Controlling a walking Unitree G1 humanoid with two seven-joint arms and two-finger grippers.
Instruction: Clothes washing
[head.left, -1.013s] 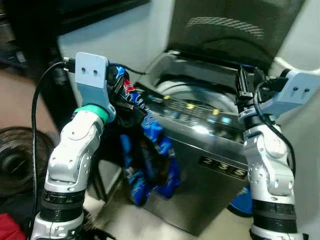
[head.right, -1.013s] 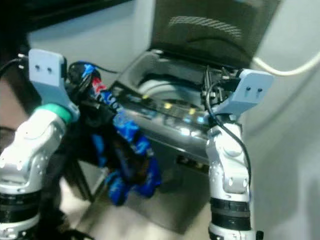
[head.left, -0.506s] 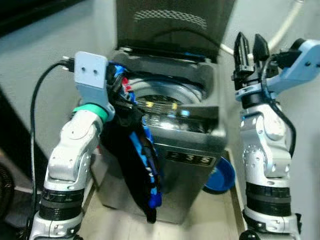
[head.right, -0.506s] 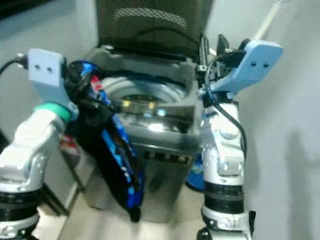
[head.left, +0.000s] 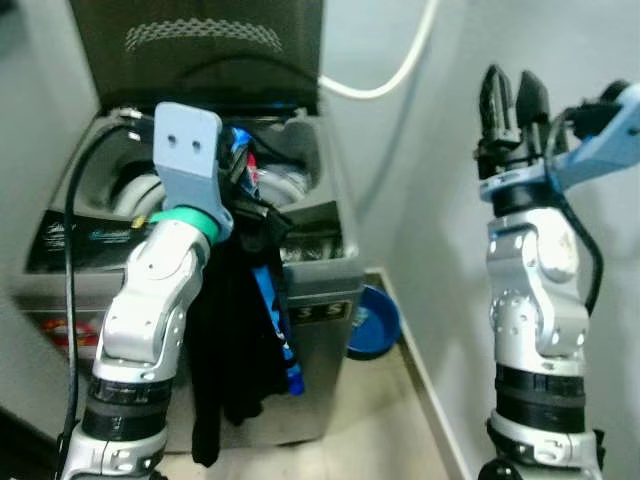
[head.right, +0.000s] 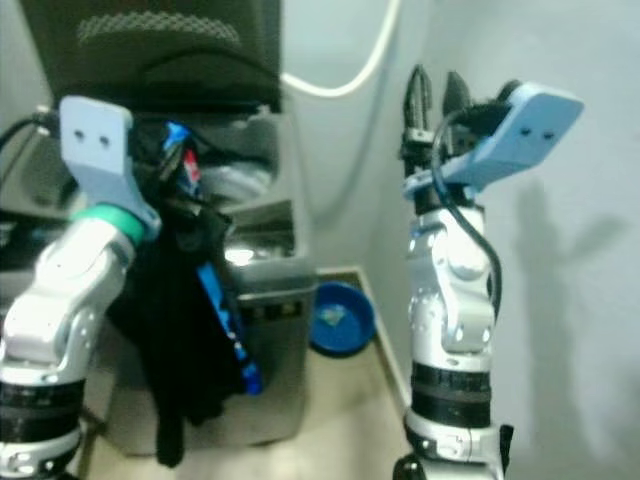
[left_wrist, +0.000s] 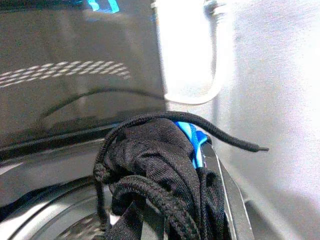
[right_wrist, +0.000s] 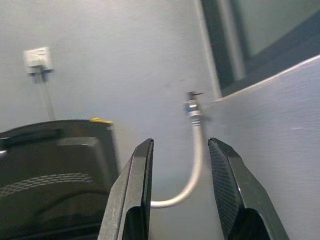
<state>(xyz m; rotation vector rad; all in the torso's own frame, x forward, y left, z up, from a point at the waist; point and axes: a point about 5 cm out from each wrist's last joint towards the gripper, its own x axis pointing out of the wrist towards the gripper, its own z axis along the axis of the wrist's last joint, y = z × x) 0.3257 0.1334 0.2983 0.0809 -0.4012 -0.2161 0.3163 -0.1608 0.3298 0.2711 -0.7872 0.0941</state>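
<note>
Black-and-blue garment (head.left: 235, 330), one, hangs clenched in the left end effector (head.left: 240, 190) over the washing machine's (head.left: 310, 290) front edge; not yet in the drum. Right end effector (head.left: 510, 100) raised, fingers parted, empty. One blue basin (head.left: 372, 322) on the floor beside. Lid (head.left: 200, 45) open; loading remains.

Silver jointed arms, blue wrist brackets, black cables.
</note>
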